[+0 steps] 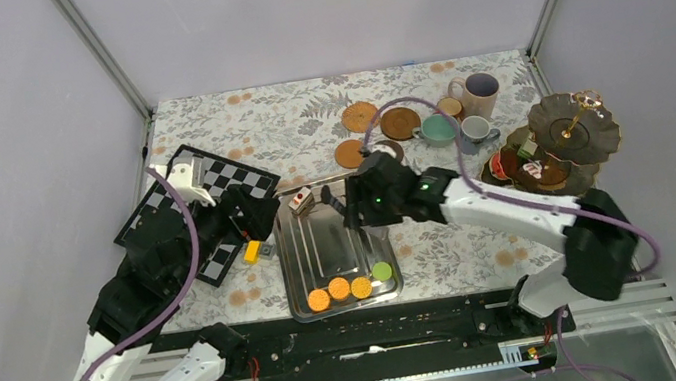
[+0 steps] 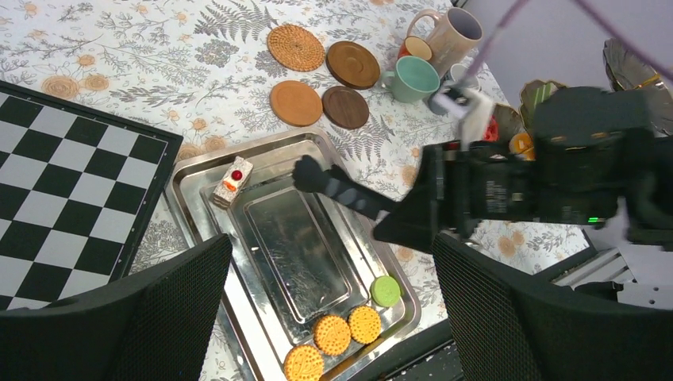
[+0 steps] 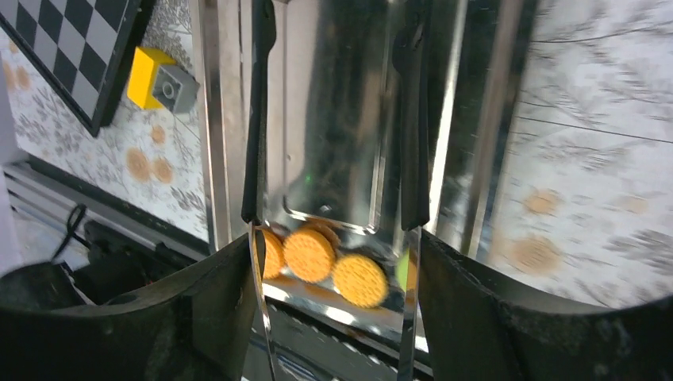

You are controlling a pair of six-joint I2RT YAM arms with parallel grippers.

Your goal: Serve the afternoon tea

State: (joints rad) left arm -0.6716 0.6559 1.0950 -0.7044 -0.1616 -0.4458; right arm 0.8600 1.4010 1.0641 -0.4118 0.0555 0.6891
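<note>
My right gripper [image 1: 357,205] [image 3: 335,246] holds a pair of metal tongs [image 3: 258,119] with black tips. The tongs stand spread over the steel tray [image 1: 296,257], and their tip [image 2: 308,171] is close to a cake slice [image 1: 301,200] [image 2: 232,181] without touching it. Three orange biscuits [image 1: 339,288] [image 3: 309,254] and a green one [image 1: 381,271] lie at the tray's near end. My left gripper [image 1: 252,213] [image 2: 329,246] is open and empty near the tray's left side. Mugs [image 1: 479,89] and brown coasters [image 1: 400,124] sit behind the tray. The dark tiered stand [image 1: 572,127] holds pastries at right.
A black-and-white chessboard [image 1: 221,180] lies left of the tray under my left arm. A yellow and grey block [image 1: 257,251] rests between the board and the tray. The right arm's purple cable [image 1: 422,102] loops over the coasters and mugs.
</note>
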